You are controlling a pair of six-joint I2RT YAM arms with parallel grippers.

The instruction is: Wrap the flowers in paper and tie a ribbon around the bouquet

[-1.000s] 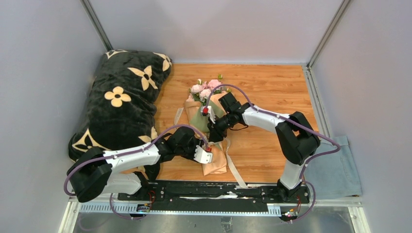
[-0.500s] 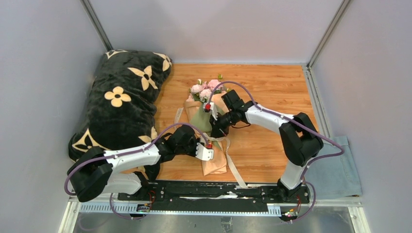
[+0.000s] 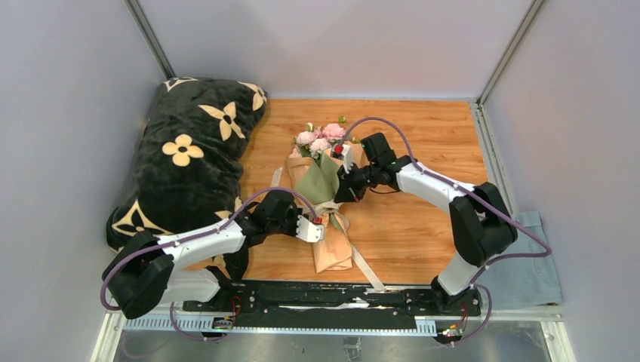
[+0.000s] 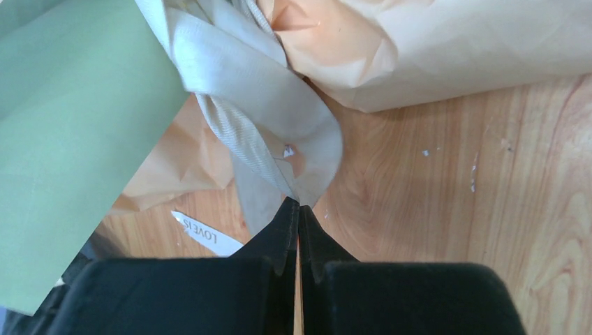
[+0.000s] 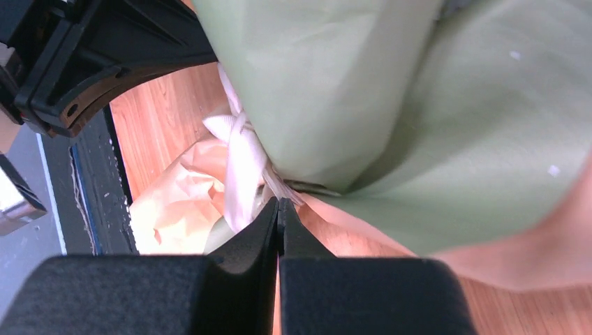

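**Bouquet (image 3: 323, 179) flat on table (image 3: 423, 136), ribbon (image 4: 265, 105) pinched from both sides**

Lying on the wood right between the two sets of fingers, flowers (image 3: 321, 137) at the far end, out past the right gripper (image 5: 278, 201). Over at the left gripper (image 4: 299, 204): tips squeezed tight together on a loop of ribbon, loop rising straight off them, peach paper (image 4: 433, 42) just beyond and the green fold off to their left. Same deal at the right gripper: clamped on a ribbon strand with no gap, bunched ribbon just past the tips, green fold filling everything above. Loose ribbon tail trailing toward the near edge, off to the right of the left gripper. Black flowered pillow (image 3: 189, 151) well off to the left of both.
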